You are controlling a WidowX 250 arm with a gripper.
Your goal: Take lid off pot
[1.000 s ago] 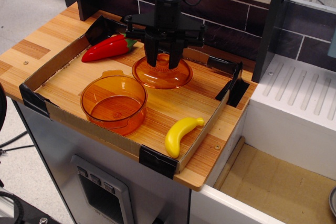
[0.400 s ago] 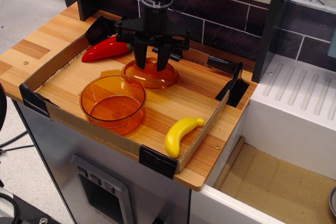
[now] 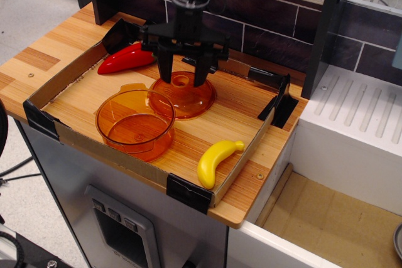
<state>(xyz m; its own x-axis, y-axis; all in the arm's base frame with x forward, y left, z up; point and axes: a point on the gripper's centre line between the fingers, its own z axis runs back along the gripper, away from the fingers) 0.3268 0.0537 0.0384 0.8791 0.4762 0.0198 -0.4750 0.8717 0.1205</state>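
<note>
The orange pot [image 3: 135, 123] stands open at the front left of the cardboard tray [image 3: 94, 145]. The lid [image 3: 183, 97], with its ring knob up, lies on the tray floor just behind and to the right of the pot. Its near edge touches or overlaps the pot's rim. My gripper [image 3: 184, 78] hangs right above the lid. Its black fingers [image 3: 165, 70] are spread on either side of the knob and do not hold it.
A red toy pepper [image 3: 125, 59] lies at the tray's back left. A yellow banana [image 3: 217, 161] lies against the front right wall. Black clips hold the tray corners. A brick wall stands behind, and a white ribbed counter [image 3: 358, 123] stands to the right.
My gripper carried the lid to the left, towards the pot, and set it down. The fingers have opened and let go of the knob.
</note>
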